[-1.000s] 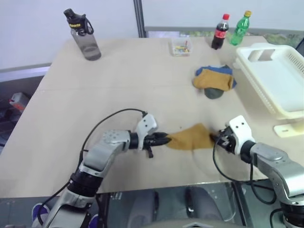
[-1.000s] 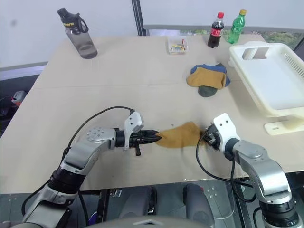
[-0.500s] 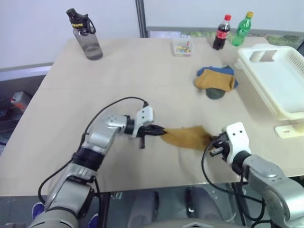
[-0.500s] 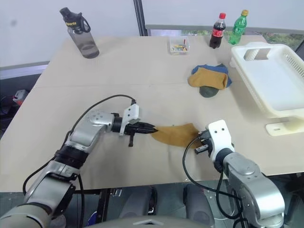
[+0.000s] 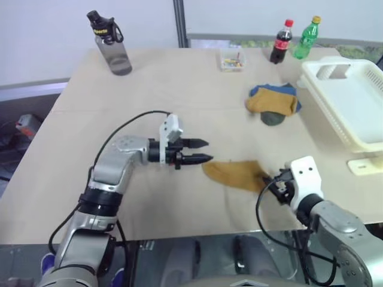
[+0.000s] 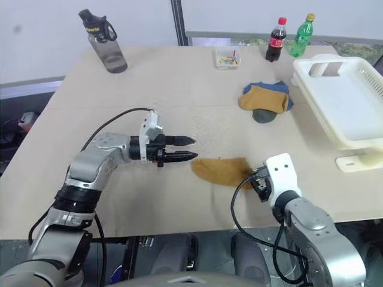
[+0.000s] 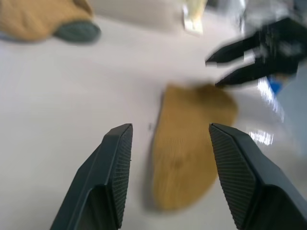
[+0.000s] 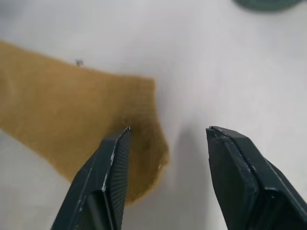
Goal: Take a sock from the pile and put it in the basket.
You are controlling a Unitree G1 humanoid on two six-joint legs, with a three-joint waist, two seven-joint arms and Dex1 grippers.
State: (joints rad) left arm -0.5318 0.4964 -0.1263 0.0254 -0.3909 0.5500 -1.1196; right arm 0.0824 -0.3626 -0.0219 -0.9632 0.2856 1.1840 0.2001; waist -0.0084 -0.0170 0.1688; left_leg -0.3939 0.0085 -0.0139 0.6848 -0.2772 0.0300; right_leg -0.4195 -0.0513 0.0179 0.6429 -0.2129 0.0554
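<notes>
The mustard-yellow sock lies flat on the table near the front edge, between my two grippers. My left gripper hovers just left of it and slightly above, open and empty, pointing at it. To the sock's right, my right gripper is open too, its fingers just over the sock's end without gripping it. The pile, with mustard, blue and dark grey socks, sits further back to the right. The white basket stands at the table's right edge.
A grey water bottle stands at the back left. A small clear box, a cola bottle and a green bottle line the back. A white plastic piece lies in front of the basket.
Both grippers have opened and let go of the mustard sock, which now lies on the table. The left gripper rose and drew back from it; the right pulled back slightly.
</notes>
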